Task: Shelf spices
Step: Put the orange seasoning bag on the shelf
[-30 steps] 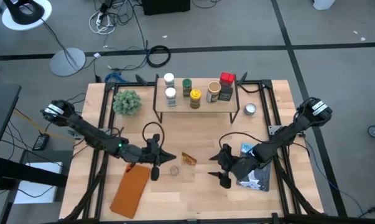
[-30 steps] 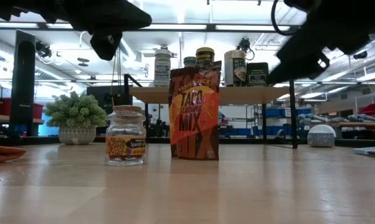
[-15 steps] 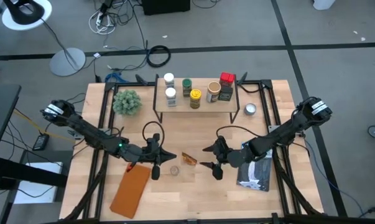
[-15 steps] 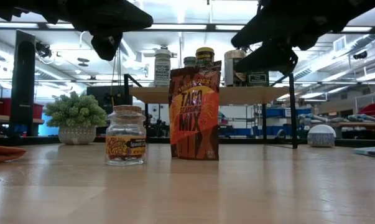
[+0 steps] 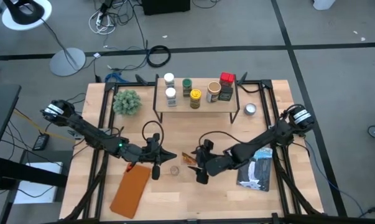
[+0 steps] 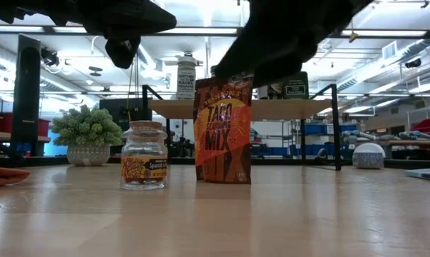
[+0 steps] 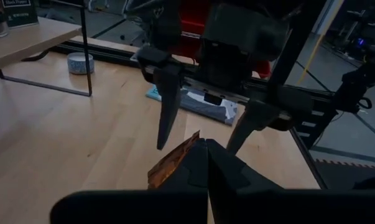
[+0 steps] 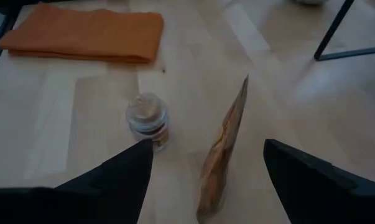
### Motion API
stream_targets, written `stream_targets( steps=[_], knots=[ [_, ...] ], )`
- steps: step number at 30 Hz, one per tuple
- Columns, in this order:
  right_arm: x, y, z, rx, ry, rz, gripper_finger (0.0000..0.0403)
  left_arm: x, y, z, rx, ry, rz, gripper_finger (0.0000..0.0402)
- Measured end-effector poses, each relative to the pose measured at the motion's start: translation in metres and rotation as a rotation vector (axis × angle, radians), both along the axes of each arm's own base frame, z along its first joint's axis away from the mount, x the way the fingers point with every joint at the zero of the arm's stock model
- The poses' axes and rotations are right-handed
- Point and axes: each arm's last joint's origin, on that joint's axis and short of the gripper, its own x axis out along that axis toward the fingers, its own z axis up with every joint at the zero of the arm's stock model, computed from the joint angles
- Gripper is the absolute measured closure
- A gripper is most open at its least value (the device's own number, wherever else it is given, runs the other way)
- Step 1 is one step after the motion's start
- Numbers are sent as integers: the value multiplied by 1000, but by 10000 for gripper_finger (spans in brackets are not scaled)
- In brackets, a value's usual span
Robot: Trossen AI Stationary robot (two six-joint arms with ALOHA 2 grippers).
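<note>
The amber taco-mix packet point(image 5: 188, 158) stands upright on its bottom edge on the table, with a small tan-lidded glass jar point(image 5: 174, 169) beside it. My right gripper point(image 5: 198, 163) is open and hovers at the packet. In the right wrist view its fingers stand wide on either side of the packet point(image 8: 227, 134) without touching it, and the jar point(image 8: 148, 121) lies beyond. My left gripper point(image 5: 156, 160) is shut and waits above the table left of the jar. The shelf point(image 5: 196, 99) carries several spices at the far side.
An orange-brown flat pad point(image 5: 132, 190) lies near the left gripper. A blue-and-white book point(image 5: 255, 171) lies under the right arm. A potted plant point(image 5: 127, 101) stands left of the shelf and a small round tin point(image 5: 250, 109) right of it. Bare wood lies in front of the shelf.
My right gripper has swept from above the book toward the table's left, coming up to the packet with its fingers still open. The packet and the jar have stayed where they were.
</note>
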Motion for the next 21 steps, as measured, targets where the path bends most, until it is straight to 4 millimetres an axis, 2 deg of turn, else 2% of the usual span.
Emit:
stream_targets(
  steps=[3, 6, 9, 12, 14, 17, 21],
  knots=[
    [4, -5, 4, 32, -4, -6, 109, 0, 0, 0, 0, 0, 0, 401],
    [3, -12, 3, 58, 32, -40, 157, 0, 0, 0, 1, 2, 0, 401],
    [3, -16, 0, 79, 62, -51, 240, 0, 0, -1, 3, 5, -1, 401],
    [3, -18, 2, 89, 70, -17, 348, 0, 0, -1, 8, 6, -2, 401],
    [2, -20, 7, 60, 71, 14, 386, 0, 0, -1, 9, 7, -2, 400],
    [-2, -28, 30, 23, 84, 27, 397, 0, 0, -1, 10, 9, -2, 400],
    [-11, -51, 83, -38, 80, 23, 400, 0, 0, -1, 9, 10, -13, 400]
  ],
)
